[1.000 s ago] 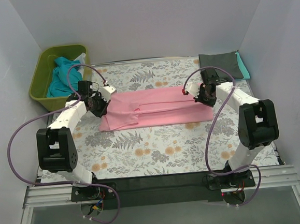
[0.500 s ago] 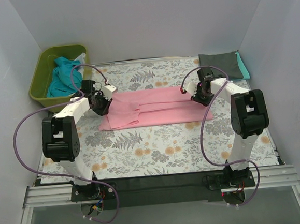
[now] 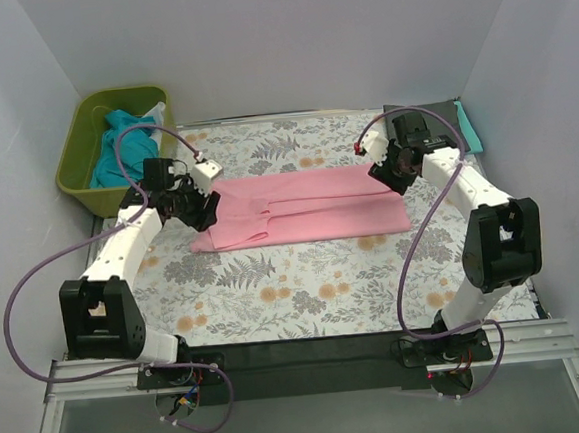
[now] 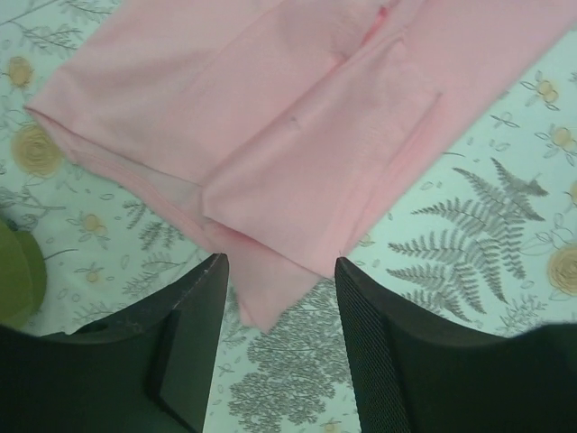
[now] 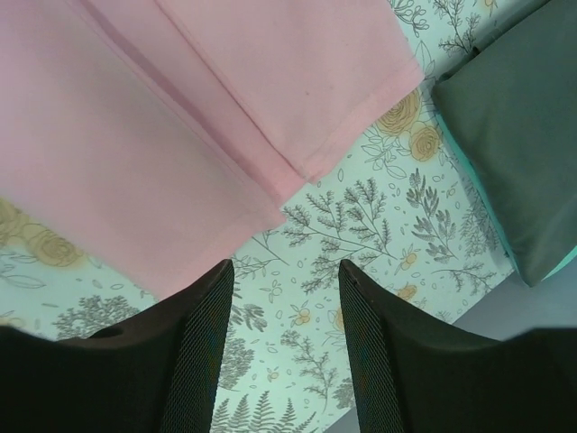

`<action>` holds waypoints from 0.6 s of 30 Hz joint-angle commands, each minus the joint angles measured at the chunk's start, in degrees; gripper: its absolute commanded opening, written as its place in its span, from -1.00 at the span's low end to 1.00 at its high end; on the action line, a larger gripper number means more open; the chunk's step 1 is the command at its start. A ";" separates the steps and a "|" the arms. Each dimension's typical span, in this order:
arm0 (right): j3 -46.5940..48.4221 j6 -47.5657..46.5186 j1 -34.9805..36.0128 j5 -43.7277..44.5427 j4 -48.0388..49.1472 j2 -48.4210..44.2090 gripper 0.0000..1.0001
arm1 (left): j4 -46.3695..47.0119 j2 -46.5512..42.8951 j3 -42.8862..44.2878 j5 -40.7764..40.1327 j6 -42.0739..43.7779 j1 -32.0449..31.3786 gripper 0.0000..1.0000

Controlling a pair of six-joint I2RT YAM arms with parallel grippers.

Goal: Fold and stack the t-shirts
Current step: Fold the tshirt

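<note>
While the pink t-shirt (image 3: 304, 207) lies as a long narrow strip across the middle of the table cloth (image 3: 305, 285), both claws hang spread and hold nothing: the left claw (image 3: 199, 210) sits over the strip's left end, the right claw (image 3: 386, 174) over its right end. The lengthwise folding reads as done, with the crosswise fold not yet begun. The next move likely calls for pinching one end by its corners and carrying it over onto the other, layers kept square, before stacking. Count: one pink t-shirt; one dark grey shirt (image 5: 514, 144) folded at the far right corner, resting on one teal shirt (image 3: 472, 134) seen only as a sliver; teal cloth (image 3: 114, 155) bunched in the one green tub (image 3: 69, 159), number of pieces not clear.
</note>
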 commanded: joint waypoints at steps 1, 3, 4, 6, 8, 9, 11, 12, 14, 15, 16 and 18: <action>-1.34 5.18 -0.35 -5.25 -3.32 -3.10 -0.02 | -2.23 -5.24 -6.34 1.27 0.58 -2.80 -0.03; -2.56 6.76 -0.26 -6.49 -3.49 -3.89 -0.02 | -1.09 -5.86 -8.10 -0.31 1.11 -4.73 -0.03; -2.92 7.03 -0.35 -6.75 -3.58 -4.07 -0.02 | -0.65 -6.04 -9.50 -1.01 1.11 -5.34 -0.05; -3.89 7.56 -0.35 -7.19 -3.76 -4.42 -0.03 | 0.32 -5.78 -10.47 -2.33 1.81 -6.75 -0.09; -4.15 7.65 -0.35 -7.46 -3.84 -4.42 -0.03 | 1.72 -5.08 -12.23 -3.83 2.78 -7.89 -0.11; -4.24 7.74 -0.35 -7.54 -4.02 -4.33 -0.02 | 3.12 -4.81 -12.76 -4.79 3.13 -8.25 -0.13; -4.07 7.83 -0.26 -7.89 -4.37 -4.16 -0.02 | 4.10 -3.06 -13.46 -6.81 3.57 -8.69 -0.16; -3.98 7.83 -0.35 -7.90 -4.46 -4.07 -0.03 | 4.80 -2.36 -13.47 -7.34 3.57 -8.69 -0.17; -3.98 7.56 -0.26 -7.81 -4.72 -3.89 -0.03 | 5.16 -1.56 -13.73 -8.66 3.57 -8.69 -0.17; -3.98 7.65 -0.35 -7.72 -4.64 -3.89 -0.02 | 6.03 -0.95 -13.99 -8.93 3.57 -8.69 -0.17; -4.07 7.48 -0.35 -7.63 -4.72 -3.89 -0.03 | 6.39 -0.77 -14.17 -9.54 3.57 -8.69 -0.17; -4.15 7.30 -0.35 -7.54 -4.81 -3.63 -0.02 | 7.18 -0.15 -14.61 -10.69 5.77 -8.69 -0.17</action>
